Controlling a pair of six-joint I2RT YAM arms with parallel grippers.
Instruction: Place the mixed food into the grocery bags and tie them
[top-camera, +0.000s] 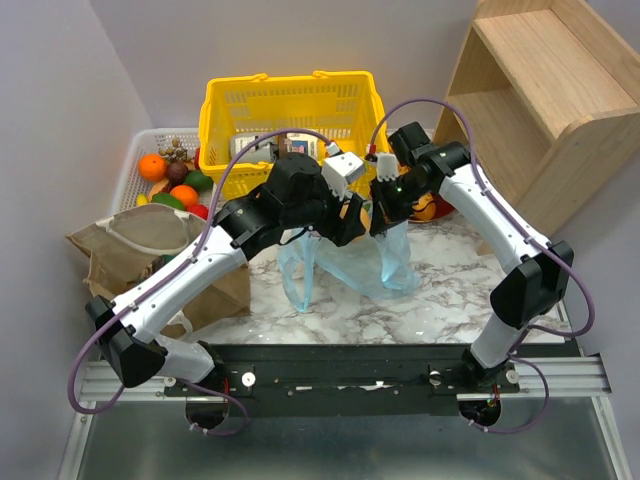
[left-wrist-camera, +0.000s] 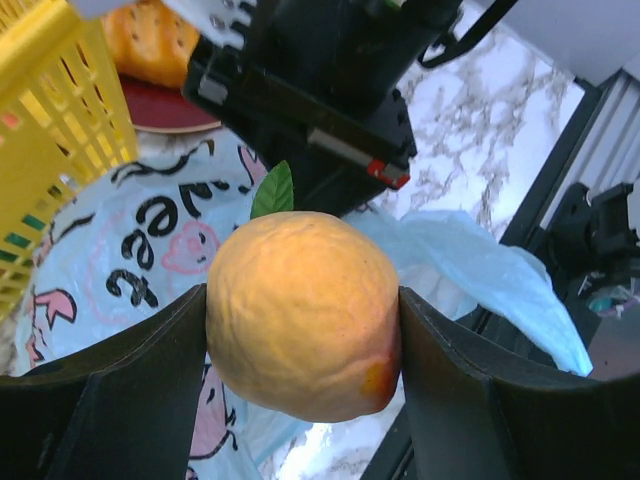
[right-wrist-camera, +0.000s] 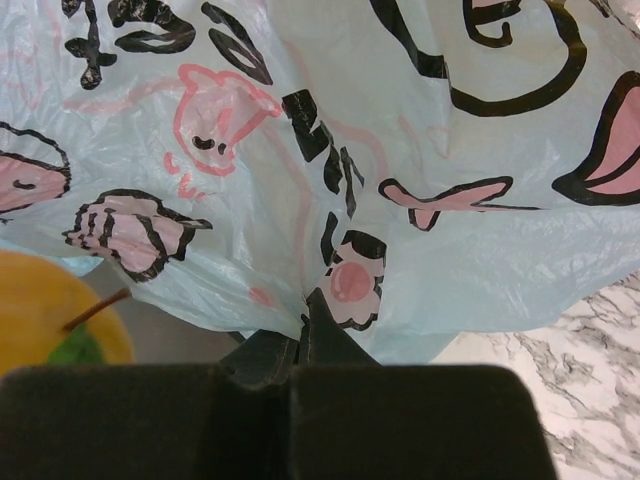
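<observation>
My left gripper (left-wrist-camera: 302, 330) is shut on a yellow-orange fruit (left-wrist-camera: 300, 310) with a green leaf and holds it over the light-blue printed bag (left-wrist-camera: 140, 250). In the top view the left gripper (top-camera: 352, 222) is at the bag's mouth (top-camera: 345, 255). My right gripper (right-wrist-camera: 305, 325) is shut on a pinch of the blue bag's film (right-wrist-camera: 350, 250) and holds it up; in the top view it (top-camera: 383, 222) is right beside the left gripper. The tan bag (top-camera: 150, 250) with white handles stands at the left. More fruit (top-camera: 175, 180) lies in a white tray.
A yellow mesh basket (top-camera: 290, 110) stands behind the grippers. A wooden shelf (top-camera: 540, 90) is at the back right. A red plate with a bread piece (left-wrist-camera: 150, 60) sits near the basket. The table's front rail (top-camera: 340, 375) is below.
</observation>
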